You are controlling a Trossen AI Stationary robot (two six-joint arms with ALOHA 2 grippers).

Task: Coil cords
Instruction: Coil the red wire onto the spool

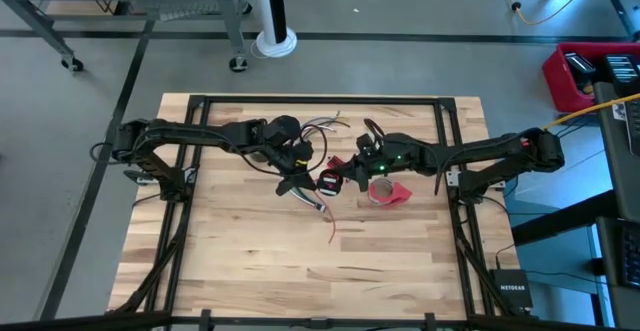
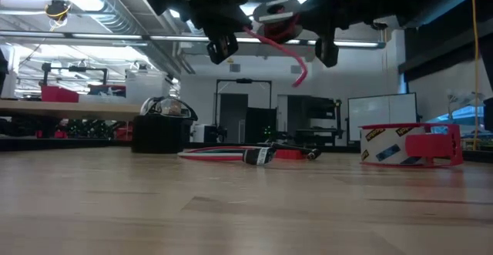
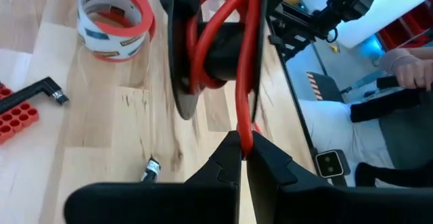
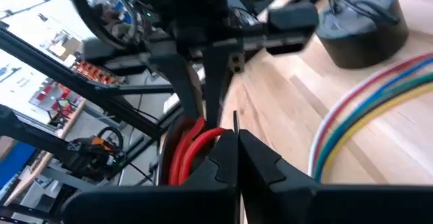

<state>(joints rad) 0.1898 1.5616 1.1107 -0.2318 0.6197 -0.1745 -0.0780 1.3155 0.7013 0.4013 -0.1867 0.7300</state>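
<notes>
A small black-and-red cord coil [image 1: 328, 179] hangs in the air over the middle of the table, between my two grippers. My left gripper [image 1: 305, 171] is shut on one red strand [image 3: 245, 132]. My right gripper [image 1: 345, 174] faces it and is shut on the black rim of the coil's spool. In the low view the coil [image 2: 273, 25] is high above the table, with a red tail [image 2: 299, 68] hanging free. A long bundle of coloured wires [image 2: 231, 153] lies flat on the table below, its plug end [image 3: 150, 168] toward the near side. My left gripper pinches a single red strand [image 3: 243, 126] between its two fingertips, coming from the table's left and slanting down. The strand runs from the fingers up into the coil, clear of the table. My right gripper holds the spool's thin black rim between its shut fingers, coming about level from the table's right. The coil is lifted clear; how far back it reaches I cannot see.
A red tape roll [image 1: 385, 191] sits just right of the grippers. A black round object [image 1: 283, 129] stands behind the left gripper, with loose wires [image 1: 325, 126] beside it. A red block [image 3: 17, 112] and a small black bar [image 3: 42, 88] lie near the tape.
</notes>
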